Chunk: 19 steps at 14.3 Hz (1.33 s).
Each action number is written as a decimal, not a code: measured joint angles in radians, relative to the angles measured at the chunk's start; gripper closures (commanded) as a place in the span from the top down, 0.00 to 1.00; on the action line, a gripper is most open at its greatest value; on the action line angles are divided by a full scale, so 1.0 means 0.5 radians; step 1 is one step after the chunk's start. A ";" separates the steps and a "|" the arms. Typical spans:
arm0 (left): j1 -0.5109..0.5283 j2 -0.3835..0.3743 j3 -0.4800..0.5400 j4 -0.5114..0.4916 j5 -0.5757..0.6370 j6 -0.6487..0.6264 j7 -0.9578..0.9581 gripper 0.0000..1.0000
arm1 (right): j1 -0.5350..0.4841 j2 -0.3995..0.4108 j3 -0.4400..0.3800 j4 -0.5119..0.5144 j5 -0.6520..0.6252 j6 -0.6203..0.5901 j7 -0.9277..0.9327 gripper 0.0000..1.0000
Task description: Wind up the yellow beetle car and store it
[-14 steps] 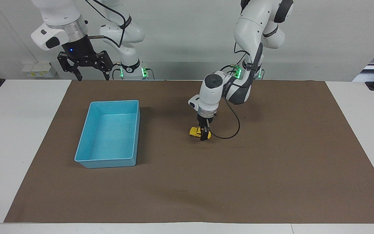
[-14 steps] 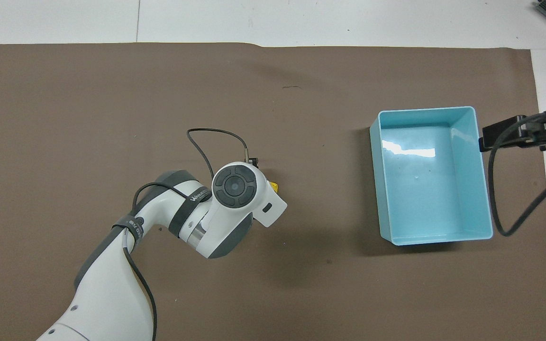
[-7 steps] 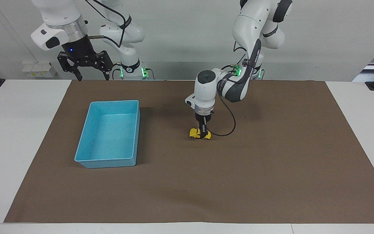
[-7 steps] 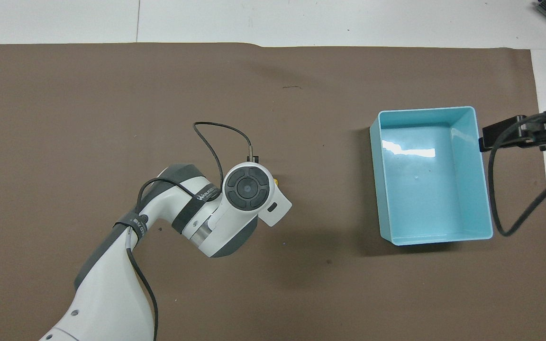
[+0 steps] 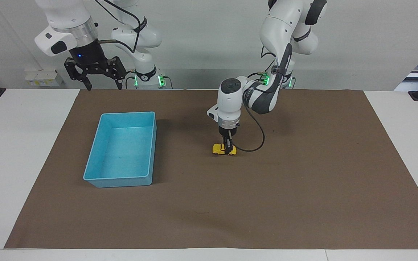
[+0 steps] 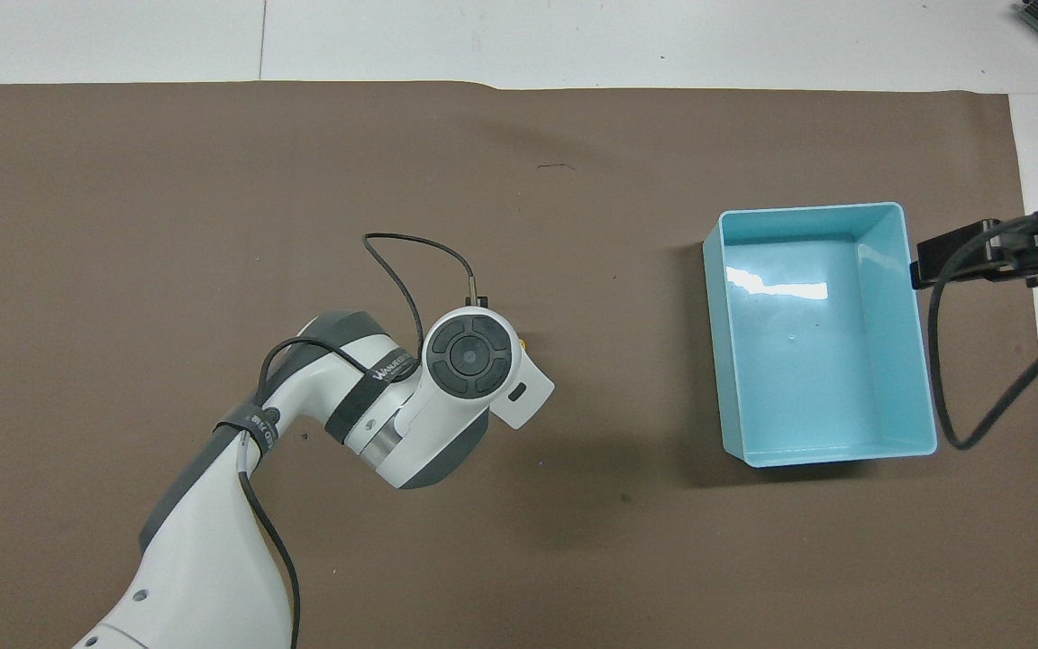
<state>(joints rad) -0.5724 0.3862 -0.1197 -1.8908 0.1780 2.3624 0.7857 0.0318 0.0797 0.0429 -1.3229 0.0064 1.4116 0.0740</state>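
Facing view: the left gripper [image 5: 228,148] stands straight down on the yellow car [image 5: 224,149], its fingers closed across the car's middle, with the wheels seemingly on the brown mat [image 5: 303,188].
Car position: near the middle of the mat, on the left arm's side of the blue bin [image 5: 123,150] and well apart from it, at about the bin's own distance from the robots.
Car long axis: it runs across the table, from one arm's end toward the other, so the gripper pinches the short way, over the roof and sides.
Key relation: the car lies directly under the left gripper, between its fingers; any winding stroke would have to follow that long axis, and the bin lies off toward the right arm's end along much the same line.
Nearer arm: the left arm by far, since it already has the car.
Right gripper [image 5: 93,74]: fingers spread wide, holding nothing, waiting high above the table edge near its base.
Overhead view: the left arm's wrist hides almost all of the car [image 6: 525,343]; only a yellow sliver shows, so the grip cannot be checked from here.
Change from a second ago: the fingers stood open around the car and have since closed on it; the car may have shifted very slightly, though that is hard to tell.
Unchanged: the bin and the right arm.
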 measured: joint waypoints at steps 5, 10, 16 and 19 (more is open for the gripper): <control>0.023 -0.033 0.028 -0.043 0.001 -0.017 0.005 0.00 | 0.000 0.000 0.000 0.000 0.000 0.000 0.000 1.00; 0.140 -0.109 0.032 -0.150 0.001 -0.018 0.121 0.00 | 0.000 0.000 0.000 0.000 0.000 0.000 0.000 1.00; 0.260 -0.172 0.034 -0.240 0.001 -0.018 0.290 0.00 | 0.000 0.000 0.000 0.000 0.000 0.000 0.000 1.00; 0.315 -0.196 0.036 -0.272 0.001 -0.018 0.364 0.00 | 0.000 0.000 0.000 0.000 0.000 0.000 0.000 1.00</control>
<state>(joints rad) -0.4149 0.2879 -0.1019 -2.0270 0.1785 2.3532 0.9679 0.0318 0.0797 0.0429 -1.3229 0.0064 1.4116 0.0740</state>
